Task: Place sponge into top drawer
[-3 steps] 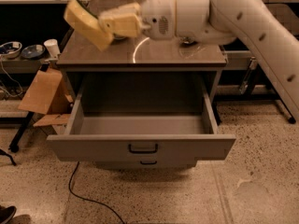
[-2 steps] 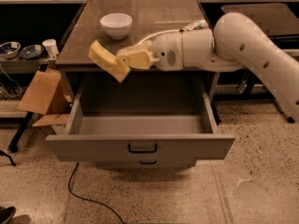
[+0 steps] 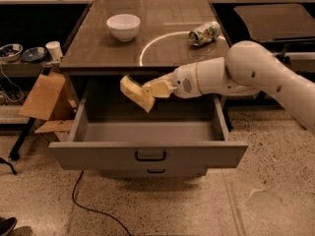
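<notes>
We've got a dark glossy top [image 3: 162,14] on a grey cabinet, speckled floor [image 3: 275,191] around it; a white bowl [image 3: 123,26] and a crushed can [image 3: 204,32] sit up there, can's label too small to read; cardboard [image 3: 44,95] leans at the left, a cable [image 3: 81,200] trails on the floor; the gripper [image 3: 147,90] hangs over the open drawer [image 3: 147,154], fingers pinched on the tilted sponge [image 3: 134,92].

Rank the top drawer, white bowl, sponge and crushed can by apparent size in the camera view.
1. top drawer, by far.
2. white bowl and sponge, about alike; the sponge, held in the claw over the open drawer, sits nearer the camera.
3. crushed can, only slightly smaller.
</notes>
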You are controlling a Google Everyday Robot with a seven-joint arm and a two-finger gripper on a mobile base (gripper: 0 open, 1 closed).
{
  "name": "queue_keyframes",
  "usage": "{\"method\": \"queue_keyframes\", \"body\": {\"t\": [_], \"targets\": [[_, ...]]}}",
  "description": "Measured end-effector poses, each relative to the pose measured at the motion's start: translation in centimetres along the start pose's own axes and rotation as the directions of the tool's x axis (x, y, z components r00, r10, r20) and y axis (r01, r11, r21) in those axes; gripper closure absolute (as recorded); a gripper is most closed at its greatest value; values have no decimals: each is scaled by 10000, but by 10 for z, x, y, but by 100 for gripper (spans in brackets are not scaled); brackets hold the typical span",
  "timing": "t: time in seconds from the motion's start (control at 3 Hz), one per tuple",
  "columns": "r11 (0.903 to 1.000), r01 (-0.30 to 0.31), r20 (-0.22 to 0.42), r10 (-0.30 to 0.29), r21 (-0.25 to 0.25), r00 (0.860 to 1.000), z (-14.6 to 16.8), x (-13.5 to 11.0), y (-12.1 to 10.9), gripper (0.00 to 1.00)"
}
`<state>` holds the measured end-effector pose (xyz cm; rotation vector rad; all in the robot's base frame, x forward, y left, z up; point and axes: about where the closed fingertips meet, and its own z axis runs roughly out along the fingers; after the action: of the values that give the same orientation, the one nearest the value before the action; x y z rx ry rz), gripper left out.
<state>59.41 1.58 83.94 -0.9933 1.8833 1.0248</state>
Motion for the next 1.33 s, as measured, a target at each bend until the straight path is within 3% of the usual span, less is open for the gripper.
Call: {"method": "queue_keyframes", "body": {"t": [0.33, 0.67, 1.0, 1.33], "targets": [[9951, -708, -579, 749, 695, 9955, 4, 26, -18, 100], [9830, -1338, -1278, 1498, 1256, 9804, 11, 53, -32, 89], [9625, -1861, -1898, 2238, 1976, 9560, 16, 80, -48, 60], [9522, -1920, -2169, 2447, 2376, 9450, 16, 87, -54, 37]]}}
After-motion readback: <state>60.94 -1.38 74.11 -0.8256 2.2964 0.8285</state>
